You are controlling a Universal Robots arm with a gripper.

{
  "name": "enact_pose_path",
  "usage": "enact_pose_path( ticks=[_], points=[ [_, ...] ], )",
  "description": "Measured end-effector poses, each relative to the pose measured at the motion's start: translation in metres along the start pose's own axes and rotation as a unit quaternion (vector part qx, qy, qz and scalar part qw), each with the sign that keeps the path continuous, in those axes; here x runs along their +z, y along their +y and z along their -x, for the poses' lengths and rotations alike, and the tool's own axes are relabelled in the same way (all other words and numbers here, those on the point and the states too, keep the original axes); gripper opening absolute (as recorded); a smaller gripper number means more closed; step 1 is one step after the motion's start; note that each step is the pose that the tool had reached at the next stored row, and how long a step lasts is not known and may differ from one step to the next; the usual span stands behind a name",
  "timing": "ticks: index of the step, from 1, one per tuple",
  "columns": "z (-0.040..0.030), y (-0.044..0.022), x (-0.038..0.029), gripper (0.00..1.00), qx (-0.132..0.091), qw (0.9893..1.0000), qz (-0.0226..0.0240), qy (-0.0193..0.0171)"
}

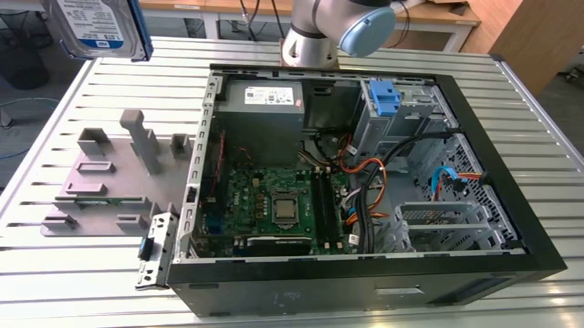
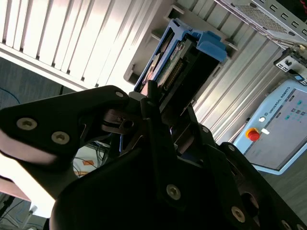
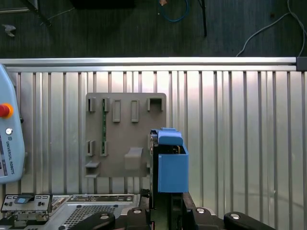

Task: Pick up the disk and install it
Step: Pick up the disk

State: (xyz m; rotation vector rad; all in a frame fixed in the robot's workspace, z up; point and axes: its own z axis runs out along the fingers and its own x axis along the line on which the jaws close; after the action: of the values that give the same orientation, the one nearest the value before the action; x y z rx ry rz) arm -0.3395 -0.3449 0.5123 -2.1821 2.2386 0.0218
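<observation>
- The gripper (image 2: 170,108) is clamped on the disk (image 2: 187,62). In the second wrist view its black fingers (image 2: 152,98) press on the drive's two sides, and the connector edge and blue plastic side rails stand out past them.
- In the first wrist view the disk (image 3: 171,165) shows edge-on, with a blue rail rising from the gripper (image 3: 165,213) over the slatted metal table (image 3: 240,143).
- In the exterior view the disk (image 1: 96,27) hangs in the air above the table's far corner on the exterior view's left. It is well apart from the case, and its white-and-blue label of dark print faces the camera.
- A grey holder plate (image 3: 125,134) lies on the table below the disk, and a small green circuit strip (image 3: 103,127) stands in one of its slots.
- The open computer case (image 1: 365,290) lies just beside the plate, on the exterior view's right.
- Inside the case is the green motherboard (image 1: 273,205), with orange and blue cables beside it.
- At the case's far end is a grey power-supply box (image 1: 264,99) with a white printed sticker.
- Next to the box is a blue drive-bay bracket (image 1: 385,99).
- The arm (image 1: 319,34) rises behind the case.
- A pale blue control pendant (image 2: 278,134) with a red button and white lettering lies at the table's edge.
</observation>
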Motion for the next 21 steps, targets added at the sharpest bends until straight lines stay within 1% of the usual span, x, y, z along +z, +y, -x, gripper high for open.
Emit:
enact_pose_path(
  ticks=[6, 8, 11, 21],
  points=[
    [0.0002, -0.01, 0.0, 0.35, 0.0, 1.0, 0.0, 0.0],
    [0.0003, -0.012, 0.0, 0.35, 0.0, 1.0, 0.0, 0.0],
    [0.0003, -0.0138, 0.0, 0.35, 0.0, 1.0, 0.0, 0.0],
    [0.0003, -0.0144, 0.0, 0.35, 0.0, 1.0, 0.0, 0.0]
  ],
)
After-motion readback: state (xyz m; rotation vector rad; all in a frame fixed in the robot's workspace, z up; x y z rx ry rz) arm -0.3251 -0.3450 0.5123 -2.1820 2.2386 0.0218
